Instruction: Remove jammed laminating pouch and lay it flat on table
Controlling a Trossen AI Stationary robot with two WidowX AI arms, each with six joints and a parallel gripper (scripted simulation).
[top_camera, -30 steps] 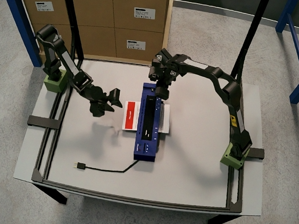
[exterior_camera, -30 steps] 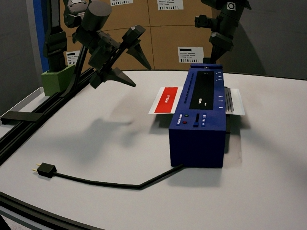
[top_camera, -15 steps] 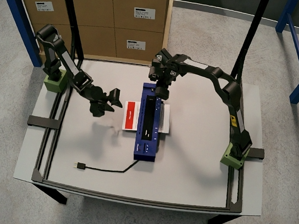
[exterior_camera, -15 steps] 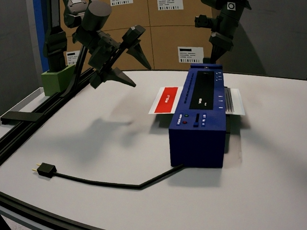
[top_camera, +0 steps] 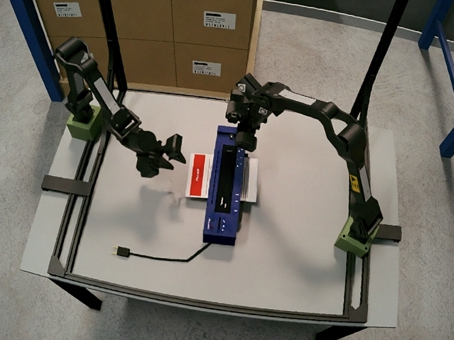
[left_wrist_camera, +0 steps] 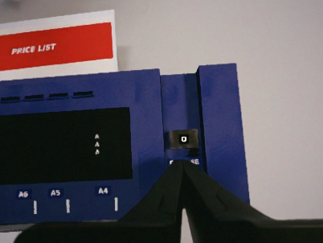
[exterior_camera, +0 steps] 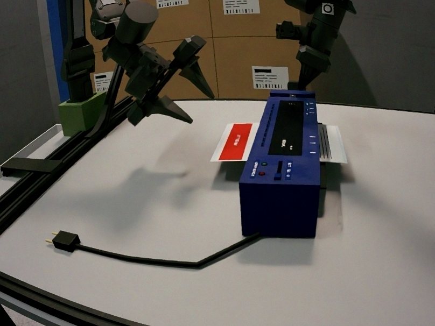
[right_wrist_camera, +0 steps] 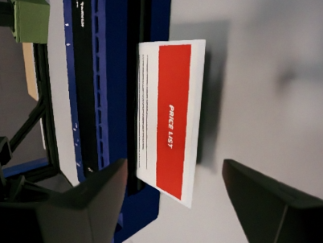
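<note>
Pouch [top_camera: 197,175] [exterior_camera: 235,142] [left_wrist_camera: 56,50] [right_wrist_camera: 173,121] beyond open right claw [top_camera: 179,165] [exterior_camera: 203,110] [right_wrist_camera: 175,162]

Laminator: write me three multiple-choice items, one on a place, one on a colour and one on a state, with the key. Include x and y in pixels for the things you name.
1. Where is the pouch [top_camera: 197,175] [exterior_camera: 235,141] [left_wrist_camera: 56,47] [right_wrist_camera: 173,121]?
A) Lying across the cord
B) In the laminator [top_camera: 226,180] [exterior_camera: 279,206] [left_wrist_camera: 146,86] [right_wrist_camera: 116,100], out both sides
C) Flat on the table

2. What colour is the laminator's body?
A) Blue
B) Green
C) White

3. How is the right pincer [top_camera: 179,165] [exterior_camera: 203,110] [right_wrist_camera: 175,166]?
A) Shut on the pouch
B) Shut on the plug
C) Open, holding nothing

Key:
1 B: the top view shows pouch on either side of the laminator.
2 A: the exterior view shows its blue top and end.
3 C: the exterior view shows its fingers apart, with nothing between.
</note>
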